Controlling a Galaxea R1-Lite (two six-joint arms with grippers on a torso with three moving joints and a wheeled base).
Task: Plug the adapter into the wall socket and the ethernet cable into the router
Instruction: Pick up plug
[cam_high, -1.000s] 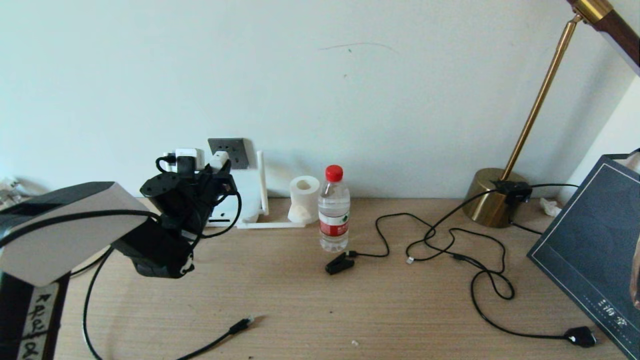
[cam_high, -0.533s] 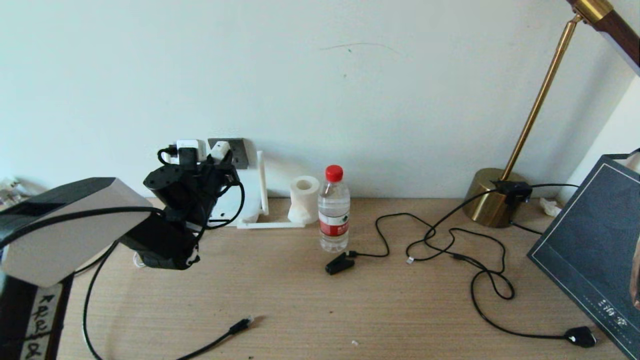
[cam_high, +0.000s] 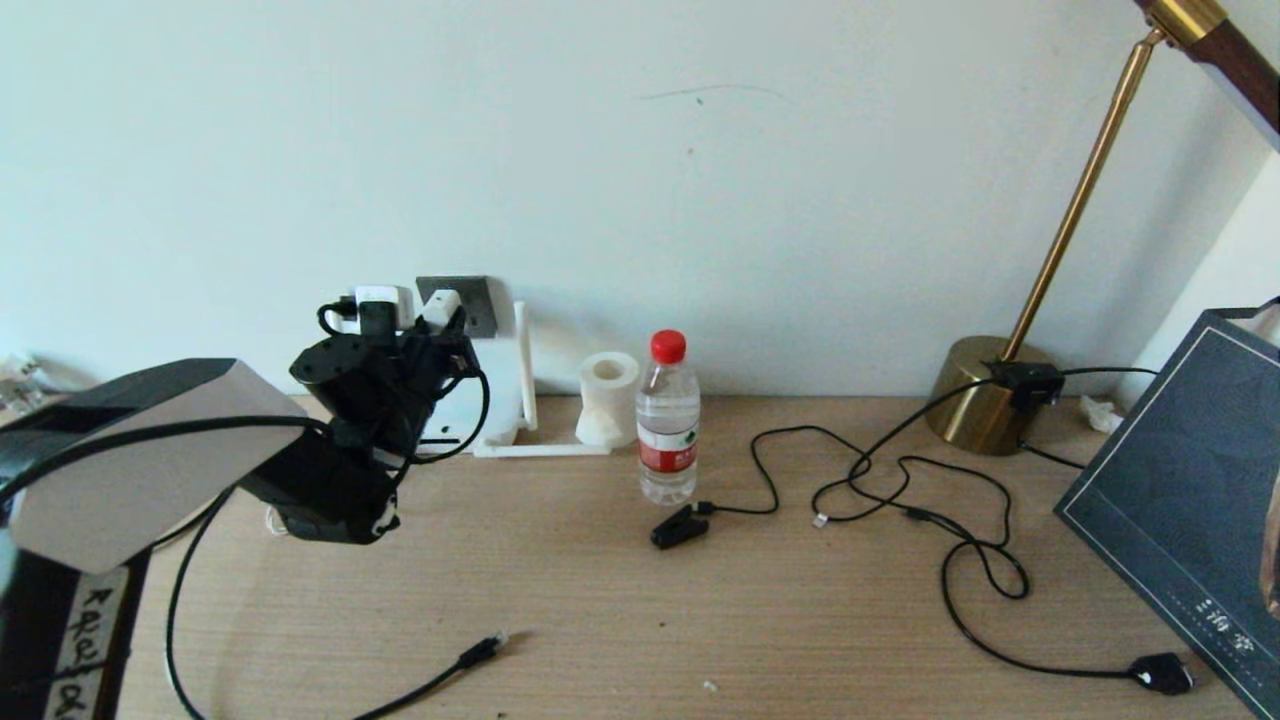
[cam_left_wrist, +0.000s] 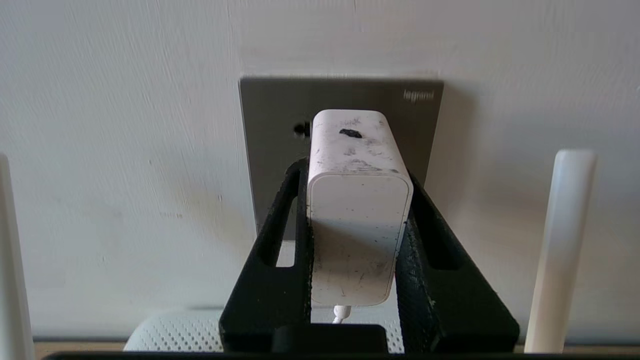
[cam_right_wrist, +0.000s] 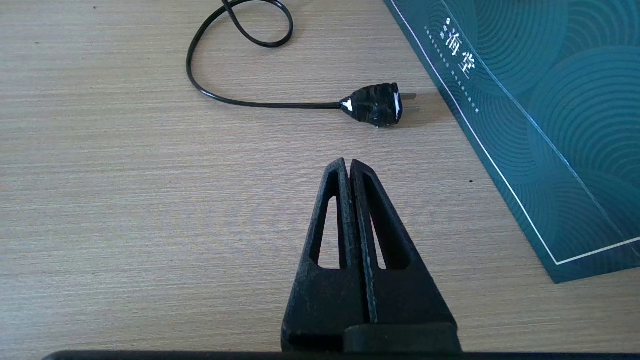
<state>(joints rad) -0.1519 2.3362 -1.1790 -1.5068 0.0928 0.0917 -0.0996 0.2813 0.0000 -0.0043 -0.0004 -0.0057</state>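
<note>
My left gripper (cam_left_wrist: 356, 170) is shut on the white adapter (cam_left_wrist: 357, 235), with a black finger on each side. The adapter's far end is right at the dark grey wall socket (cam_left_wrist: 275, 130); its pins are hidden. In the head view the adapter (cam_high: 440, 305) sits at the socket's (cam_high: 478, 300) left part. The white router (cam_high: 492, 400) stands under the socket, partly behind my arm, one antenna (cam_left_wrist: 562, 250) beside the gripper. The ethernet cable's connector (cam_high: 482, 651) lies free on the desk at front left. My right gripper (cam_right_wrist: 348, 162) is shut and empty over the desk.
Another white block with a black plug (cam_high: 372, 305) sits on the wall left of the socket. A paper roll (cam_high: 608, 395), water bottle (cam_high: 668, 420), black clip (cam_high: 678, 525), lamp base (cam_high: 985, 395), thin black cord with plug (cam_right_wrist: 375, 105) and teal box (cam_high: 1190, 480) are on the desk.
My left arm has carried the adapter up and closer to the wall socket. Nothing else has moved.
</note>
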